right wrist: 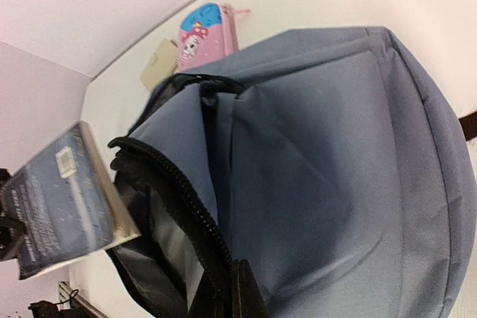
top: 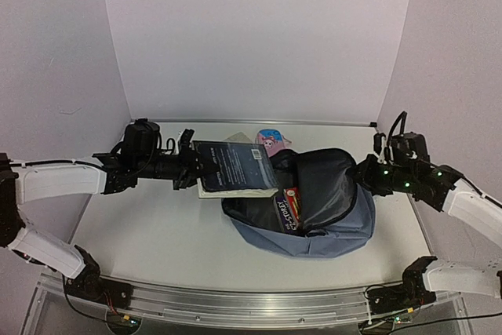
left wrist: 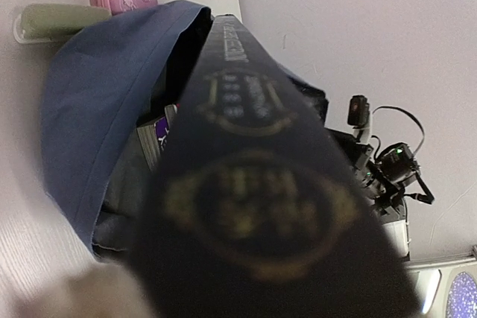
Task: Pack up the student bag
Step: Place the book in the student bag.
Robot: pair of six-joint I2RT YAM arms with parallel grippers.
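The student bag lies at centre right, grey-blue, its mouth gaping toward the left and showing dark lining. My left gripper is shut on a dark blue book, held flat just left of the bag's mouth. In the left wrist view the book's spine fills the frame and hides my fingers. My right gripper is at the bag's right upper edge. In the right wrist view it is shut on the bag's zipped rim, holding the flap up. A red-covered item sits inside the bag.
A pink pencil case lies behind the bag near the back wall, with a beige object beside it. A green roll-shaped object lies by the bag's far side. White walls enclose the table on three sides.
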